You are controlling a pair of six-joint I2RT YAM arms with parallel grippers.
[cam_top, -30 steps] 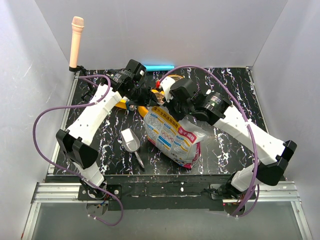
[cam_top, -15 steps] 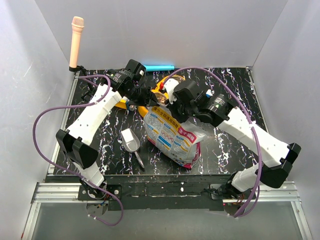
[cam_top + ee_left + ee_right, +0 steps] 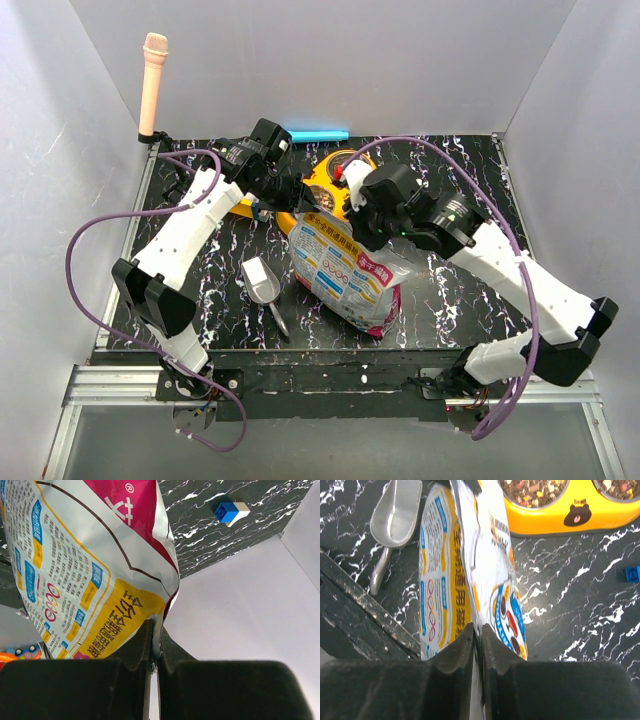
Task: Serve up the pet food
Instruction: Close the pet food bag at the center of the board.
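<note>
Pet food (image 3: 535,487): mixed brown kibble lying in both wells of the yellow double bowl (image 3: 545,522); whether more remains inside the bag cannot be seen. Foil bag (image 3: 345,270): white, blue and pink, the largest item, slumped on the black marbled table (image 3: 460,170) between the arms, with its top toward the bowl. Left gripper (image 3: 155,645): jaws closed on an upper edge of the bag. Right gripper (image 3: 477,635): jaws narrow, with a fold of the bag's edge pinched between them. Hazard: both holds are on thin foil, so either could slip and let the bag sag or tip, spilling kibble onto the table or knocking the bowl. An uneven pull between the two arms could twist or tear the edge. Metal scoop (image 3: 395,515): lies just beside the bag, untouched. Blue block (image 3: 230,512): well apart from the bag. Change over the last second: the right arm stood over the bowl and hid it, and has since drawn back rightward, uncovering the bowl. The left arm and the scoop are unmoved.
</note>
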